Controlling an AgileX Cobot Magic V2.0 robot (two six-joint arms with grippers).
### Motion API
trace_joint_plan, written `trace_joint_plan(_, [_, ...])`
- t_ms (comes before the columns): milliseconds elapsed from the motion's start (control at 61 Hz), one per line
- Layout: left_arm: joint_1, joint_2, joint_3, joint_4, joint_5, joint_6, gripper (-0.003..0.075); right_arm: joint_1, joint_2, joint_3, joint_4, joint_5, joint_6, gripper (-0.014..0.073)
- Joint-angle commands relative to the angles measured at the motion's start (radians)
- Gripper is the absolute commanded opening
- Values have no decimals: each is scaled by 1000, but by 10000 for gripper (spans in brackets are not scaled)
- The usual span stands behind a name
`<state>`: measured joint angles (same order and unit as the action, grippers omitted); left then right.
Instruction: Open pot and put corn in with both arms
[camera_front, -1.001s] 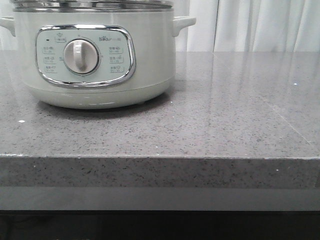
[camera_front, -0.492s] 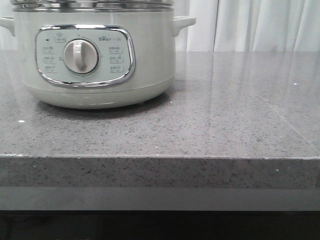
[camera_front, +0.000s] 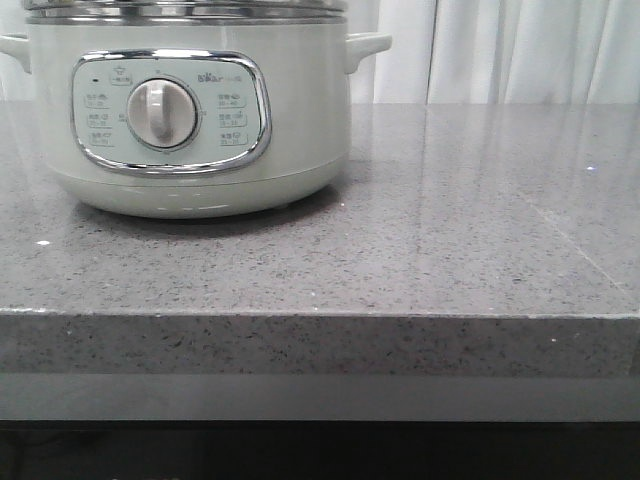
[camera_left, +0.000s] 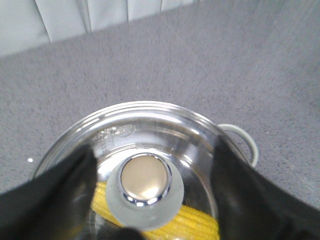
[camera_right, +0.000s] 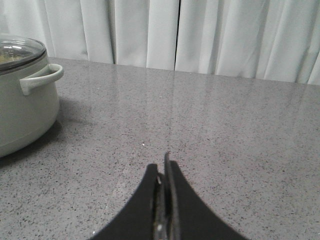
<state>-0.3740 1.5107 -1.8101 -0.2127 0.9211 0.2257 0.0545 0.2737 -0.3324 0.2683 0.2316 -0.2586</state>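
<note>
Corn is showing partly through the pot lid; left pincer is spread apart, right pincer pressing together.

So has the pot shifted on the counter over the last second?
No. In the front view the pot sits at the same spot against the counter's front edge and the curtain behind.

Bright even light, glare on lid, blurred near pincer fingers, soft shadows

Corn lies under the pot's glass lid.
</note>
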Motion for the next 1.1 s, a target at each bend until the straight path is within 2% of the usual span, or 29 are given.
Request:
trace_joint_plan(0, [-1, -107, 31, -21, -91, 14, 250, 0, 8, -29, 3, -71, -13, -68])
trace_joint_plan(98, [-1, -202, 150, -21, -162, 37, 100, 0, 8, -29, 3, -71, -13, -68])
trace_joint_plan(213, [-1, -333, 338, -21, -272, 37, -16, 0, 8, -29, 3, -71, -13, -68])
trace_joint_plan(755, [-1, -1052, 1119, -45, -742, 35, -18, 0, 8, -29, 3, -68, -13, -68])
trace_joint_plan(919, [-1, -1226, 1257, -45, -756, 35, -18, 0, 8, -29, 3, -68, -13, -68])
trace_joint_plan(1083, [-1, -1314, 1299, -46, -758, 33, -18, 0, 8, -29, 3, -68, -13, -68])
